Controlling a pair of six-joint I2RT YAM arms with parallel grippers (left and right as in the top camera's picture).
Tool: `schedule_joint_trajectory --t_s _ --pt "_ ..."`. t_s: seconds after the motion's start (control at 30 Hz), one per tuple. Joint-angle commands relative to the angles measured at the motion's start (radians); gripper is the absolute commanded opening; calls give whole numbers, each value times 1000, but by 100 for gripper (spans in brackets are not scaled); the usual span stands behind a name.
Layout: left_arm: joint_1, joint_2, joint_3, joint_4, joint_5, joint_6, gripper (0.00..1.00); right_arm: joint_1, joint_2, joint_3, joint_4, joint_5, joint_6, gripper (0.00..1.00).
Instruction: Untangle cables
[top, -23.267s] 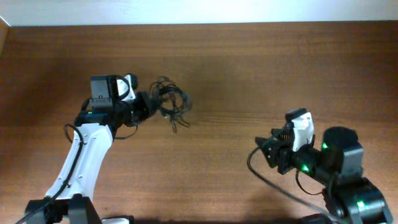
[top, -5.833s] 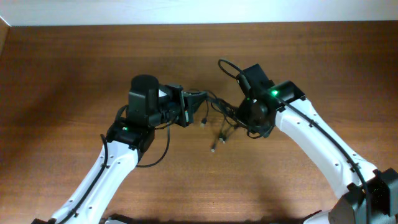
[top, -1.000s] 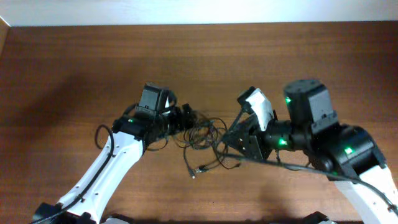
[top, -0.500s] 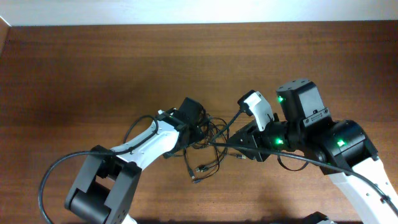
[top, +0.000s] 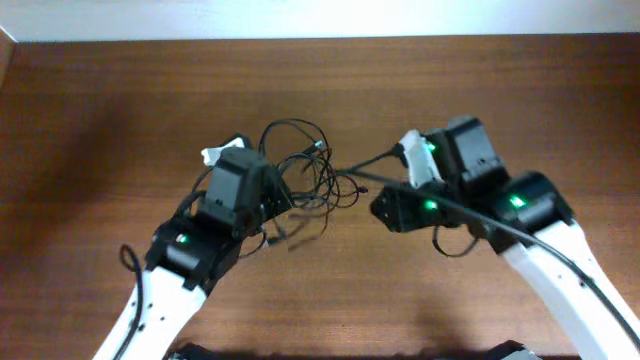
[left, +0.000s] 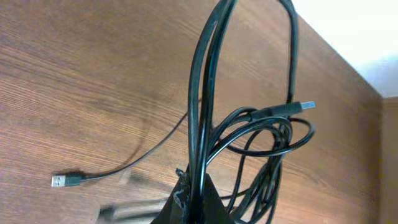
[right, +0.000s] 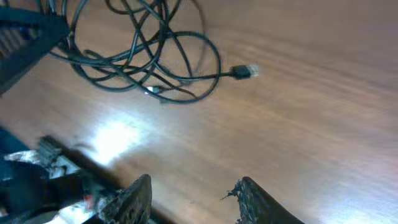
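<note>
Table: brown wood table (top: 90, 110) with a white wall (top: 320, 15) along the far edge.
Cables: thin black cables (top: 300, 165) in one knotted bunch near the middle of the table, between the two arms.
Left gripper: the left gripper (left: 188, 198) has its fingers pressed together on the cables. Two strands run up from the pinch in a tall loop. More loops hang around them.
Right gripper: the right gripper (right: 193, 183) has its fingers spread. Nothing is between them, only bare wood.
Cables and fingers: the bunch sits right in the left fingers. It is well apart from the right fingers, up and to the left in the right wrist view.
Loose end: one strand sticks out of the side of the bunch and ends in a plug (right: 244, 71). It touches neither gripper.
Step now: I think the left side holds the bunch while the right side goes in for one strand.
How to do it well: keep the left pinch tight and steady. Bring the spread right fingers over the strand with the plug. Close on that one strand only, then pull slowly away from the bunch.
Watch out: grabbing two strands at once could pull the knot tighter. A fast tug could drag the whole bunch out of the left fingers.
How far along: the loops are all mixed up, so a lot is left to do.
</note>
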Motion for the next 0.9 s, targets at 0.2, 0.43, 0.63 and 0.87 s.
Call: schedule_joint_trajectory --t_s 0.2,0.43,0.63,0.87 --pt "3 -35 14 110 325 17 0 1 257 3 165 -234 25 4" --pt "5 6 13 18 -50 172 2 1 152 4 129 -657 -331 4" --pt "3 215 13 20 108 153 0 0 -124 4 166 -523 -424 4" --pt "3 126 13 21 108 218 0 0 -290 4 66 332 -80 4"
